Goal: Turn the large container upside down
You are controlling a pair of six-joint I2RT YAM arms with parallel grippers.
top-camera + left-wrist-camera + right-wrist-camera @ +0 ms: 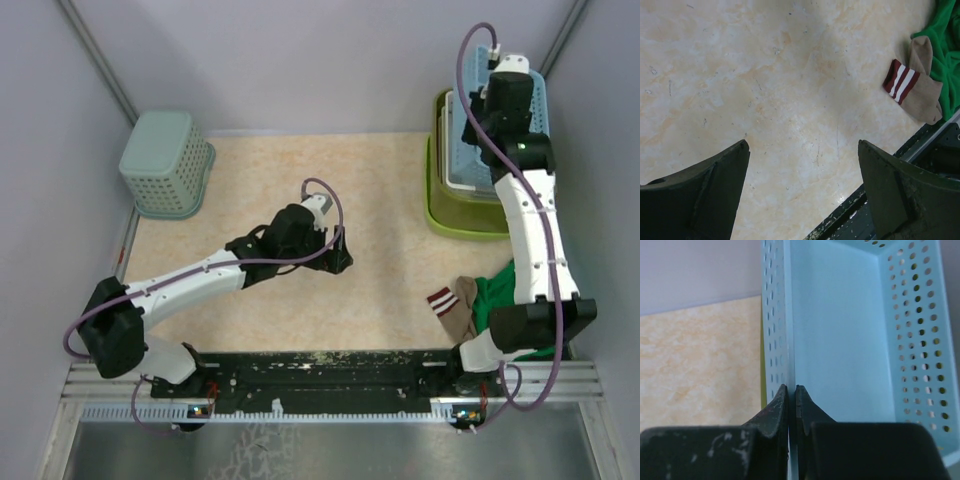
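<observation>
far left, at the back corner of the surface (390, 190), a grey-green slatted basket (167, 163) sits bottom up.

my left arm (190, 280) reaches from its base at the near left edge out toward the middle, low and nearly flat. its wrist is bent down so the left hand (802, 145) points at bare surface. in the left wrist view the two fingers (705, 195) are spread wide with nothing between them, and i see mostly tabletop beneath.

right of that, near the front edge, a tan sock with maroon and white stripes (450, 303) lies flat. it touches a crumpled green cloth (492, 298), which is partly under my right arm.

the large container (447, 215), lime green, stands at the far right toward the back, close to the side wall. it is open side up and not yet turned over. a pale blue perforated basket (472, 165) is nested inside it, also open side up. another basket, white, sits under that one.

my right arm (535, 230) rises from the near right base and stretches straight back over the container, with its wrist folded above the blue basket. in the right wrist view the right hand (791, 387) is pressed together on the blue basket's left wall, one finger outside and one inside. a thin lime strip of the container shows just beside the outer finger.
</observation>
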